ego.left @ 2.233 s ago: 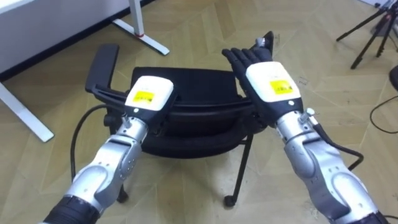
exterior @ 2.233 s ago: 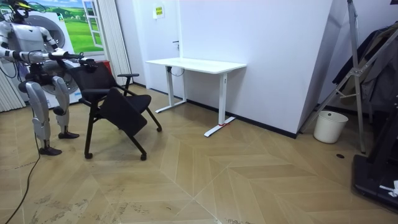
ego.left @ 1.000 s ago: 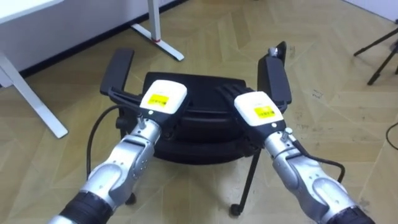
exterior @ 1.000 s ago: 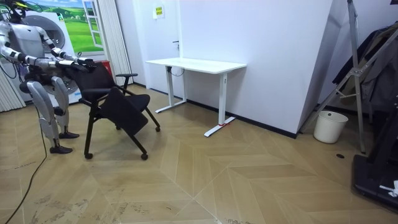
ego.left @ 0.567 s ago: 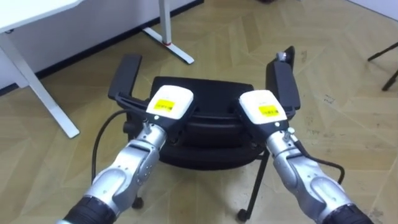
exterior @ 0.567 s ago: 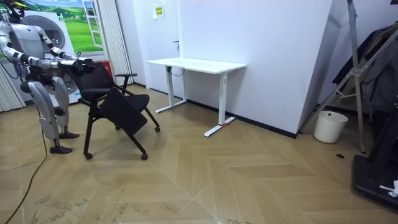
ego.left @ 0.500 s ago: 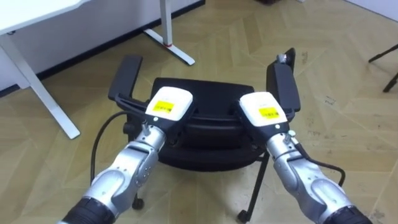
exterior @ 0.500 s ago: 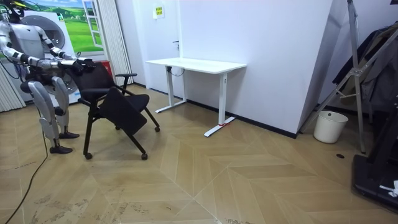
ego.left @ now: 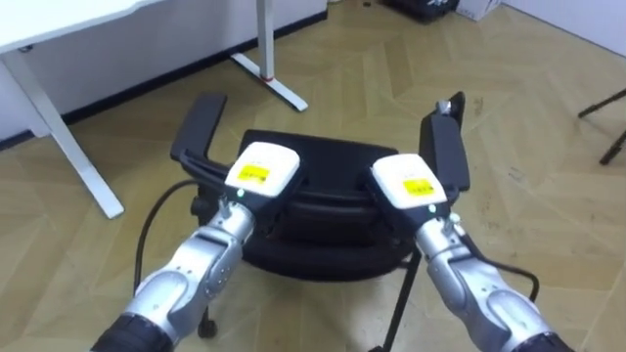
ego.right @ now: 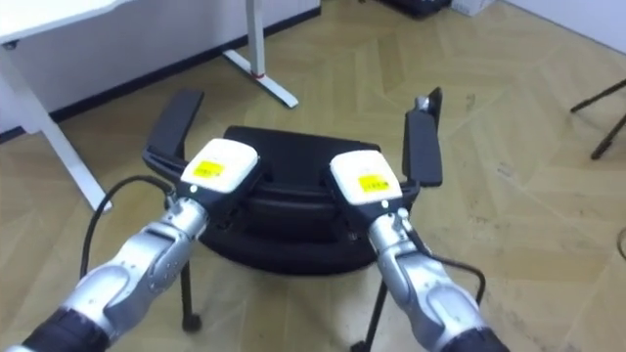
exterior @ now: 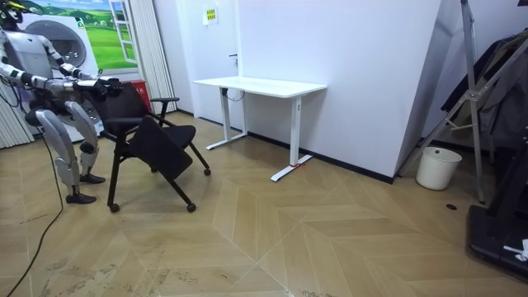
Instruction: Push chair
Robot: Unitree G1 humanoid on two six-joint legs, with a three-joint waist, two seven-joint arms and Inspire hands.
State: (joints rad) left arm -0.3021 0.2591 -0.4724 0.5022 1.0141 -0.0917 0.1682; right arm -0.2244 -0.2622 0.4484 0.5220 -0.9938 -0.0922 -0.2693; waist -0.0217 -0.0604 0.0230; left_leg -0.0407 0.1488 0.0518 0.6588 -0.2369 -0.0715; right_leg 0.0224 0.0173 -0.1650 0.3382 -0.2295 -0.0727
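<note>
Left hand (ego.left: 266, 161): back upward, resting on the backrest top of the chair (ego.left: 328, 161), toward its left side; fingers closed.
Right hand (ego.left: 411, 182): same pose on the backrest's right side, just inside the right armrest (ego.left: 445, 149); fingers likewise closed.
Chair: black, directly in front of the robot, seat facing away from it; left armrest (ego.left: 199, 125) angled outward; standing on the wooden floor (ego.left: 548, 225), near the white desk (exterior: 260, 85) but apart from it.
Labels: yellow sticker (ego.left: 253, 173) on each hand's white cover, print too small to read; small yellow sign (exterior: 210, 13) high on the wall, also unreadable.
Robot: standing at the room view's left behind the chair, both arms stretched forward to the backrest.
Bin (exterior: 437, 167): white, on the floor at the room view's right, well apart from the chair.
</note>
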